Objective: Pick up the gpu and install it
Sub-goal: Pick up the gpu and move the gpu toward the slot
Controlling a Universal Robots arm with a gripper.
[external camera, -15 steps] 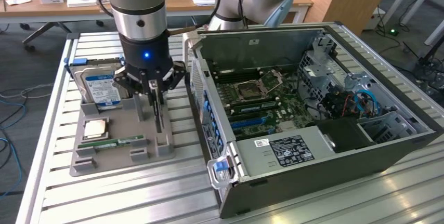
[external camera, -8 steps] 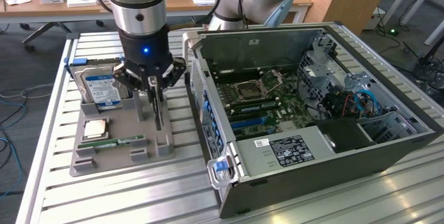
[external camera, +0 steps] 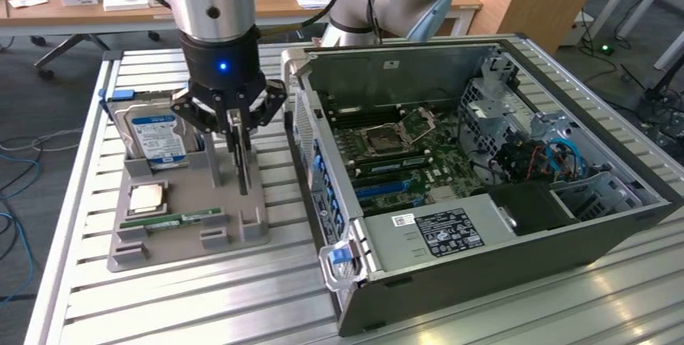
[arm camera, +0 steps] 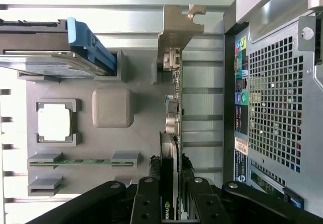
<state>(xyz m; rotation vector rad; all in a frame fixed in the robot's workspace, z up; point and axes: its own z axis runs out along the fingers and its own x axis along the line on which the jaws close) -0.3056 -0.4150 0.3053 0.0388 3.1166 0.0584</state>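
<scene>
Open computer case (external camera: 460, 201) sits up front on the slatted table (external camera: 160, 313). On the exterior view's left, the gpu hangs above the gray tray (external camera: 171, 241), with the gripper (external camera: 237, 141) fingers (arm camera: 147, 204) pinching it from both sides. Hard drive (external camera: 155, 133) is just beyond.

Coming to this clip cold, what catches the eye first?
The open computer case, its motherboard exposed, dominates the exterior view's right. Beside it, the gripper grips the gpu, which hangs above a grey parts tray near a hard drive.
</scene>
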